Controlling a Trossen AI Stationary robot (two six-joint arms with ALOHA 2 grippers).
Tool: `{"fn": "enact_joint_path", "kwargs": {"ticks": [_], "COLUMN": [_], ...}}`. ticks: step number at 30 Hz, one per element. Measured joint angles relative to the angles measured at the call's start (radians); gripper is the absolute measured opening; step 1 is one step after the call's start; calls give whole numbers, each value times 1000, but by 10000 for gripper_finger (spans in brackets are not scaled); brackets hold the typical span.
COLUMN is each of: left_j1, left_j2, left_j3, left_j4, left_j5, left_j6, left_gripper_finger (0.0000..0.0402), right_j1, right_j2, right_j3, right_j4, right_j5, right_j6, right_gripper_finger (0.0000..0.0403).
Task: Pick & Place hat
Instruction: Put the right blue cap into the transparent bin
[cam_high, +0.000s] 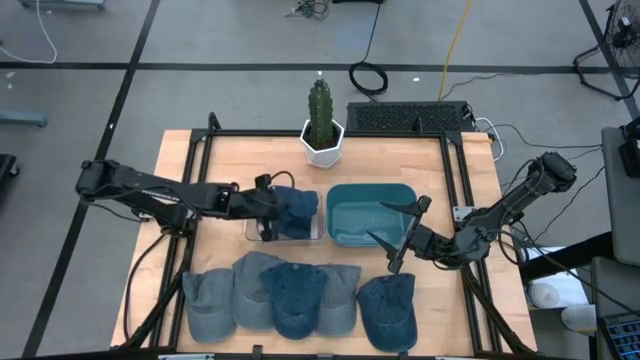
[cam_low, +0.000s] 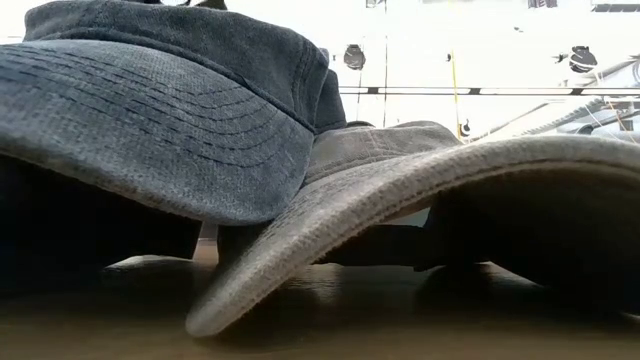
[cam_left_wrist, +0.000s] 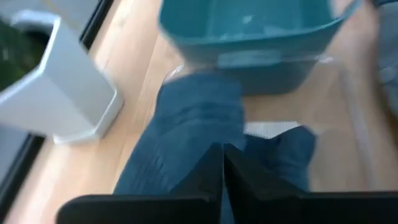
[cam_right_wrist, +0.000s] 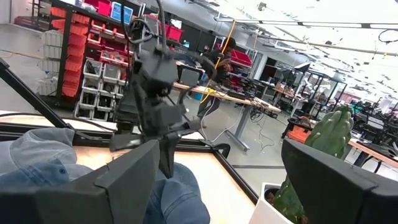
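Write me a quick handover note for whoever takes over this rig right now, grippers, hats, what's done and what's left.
Left gripper: shut and empty, above the dark blue hat, over the clear tray beside the teal bin.
Right gripper: open, empty, at the teal bin's near right corner.
Hats: five more in a row along the table's near edge.
Done: one hat in the clear tray.
Left: the row. Teal bin looks empty.

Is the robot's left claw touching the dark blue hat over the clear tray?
Not touching. In the left wrist view the left gripper has its dark fingers closed together on nothing, in front of the dark blue hat. The high view shows it reaching over that hat.
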Motion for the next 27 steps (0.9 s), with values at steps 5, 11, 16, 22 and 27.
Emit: {"fn": "enact_joint_path", "kwargs": {"ticks": [5, 11, 16, 22, 27], "left_j1": [-64, -68, -64, -54, -25], "left_j2": [15, 103, 169, 196, 198], "left_j3": [79, 92, 90, 90, 90], "left_j4": [-69, -116, -124, -147, -170], "left_j5": [-36, -81, -148, -235, -240], "left_j6": [15, -5, 74, 78, 42], "left_gripper_finger": [78, 171, 241, 280, 281], "right_j1": [0, 0, 0, 0, 0], "right_j2": [0, 0, 0, 0, 0], "right_j3": [0, 0, 0, 0, 0], "right_j4": [-1, -1, -9, -10, -20], "right_j5": [0, -1, -1, -1, -1], "right_j6": [0, 0, 4, 4, 26], "right_gripper_finger": [325, 325, 325, 325, 325]}}
